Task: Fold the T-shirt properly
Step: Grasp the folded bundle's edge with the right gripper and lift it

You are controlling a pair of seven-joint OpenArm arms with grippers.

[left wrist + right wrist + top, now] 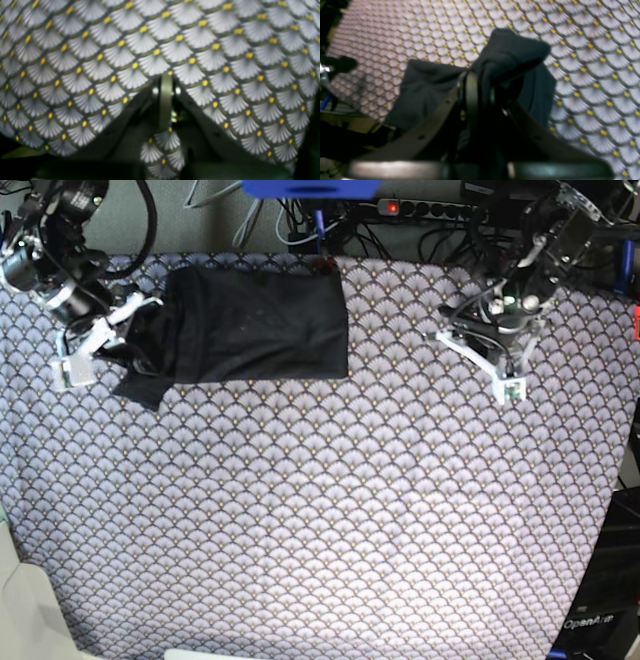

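The black T-shirt [260, 320] lies as a folded rectangle at the back left of the tablecloth [320, 510]. Its left edge is bunched and lifted, and a flap hangs down at the front left. My right gripper [92, 354] is at that left edge. In the right wrist view my right gripper [482, 82] is shut on a bunch of the dark T-shirt [425, 92]. My left gripper [510, 388] is far to the right, away from the shirt. In the left wrist view my left gripper [166, 100] is shut and empty above the tablecloth [100, 50].
A power strip [440, 210] and cables run along the table's back edge, beside a blue object [310, 188]. The cloth's right edge [600, 540] drops off beside dark equipment. A pale surface [25, 610] shows at the front left corner.
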